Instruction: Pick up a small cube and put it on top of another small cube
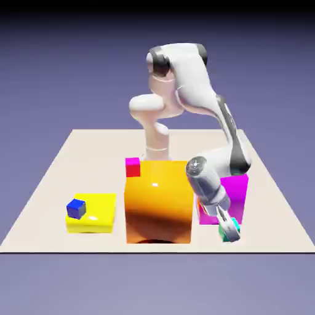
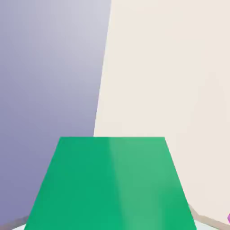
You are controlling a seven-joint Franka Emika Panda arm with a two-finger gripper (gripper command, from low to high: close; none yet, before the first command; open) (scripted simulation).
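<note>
Gripper clamped on small teal cube, lower right of frame

Exterior view: the two-finger grey-white gripper is at lower right, fingers closed on the small teal-green cube. The cube is partly hidden by the fingers, showing at both sides of them. Can't tell from here whether it touches the pale beige tabletop. Gripper is tilted, fingers pointing down and toward the exterior view's right.

The white robot arm with dark grey joints rises from upper middle, bends over and comes down on the right side. Its lower part overlaps the big magenta block, which sits just beside the big glossy orange block at center. A small red cube with a magenta top shows at the orange block's upper left corner; contact unclear. Lower left: low glossy yellow block, with a small blue cube overlapping its left part in the picture; can't tell exactly how it sits.

Hand view: teal-green cube fills bottom middle, large, between the fingertips, mostly covering them. Tabletop fills the right, blue-violet backdrop the left, edge between them slightly slanted. Bit of magenta at the lower right edge.
</note>
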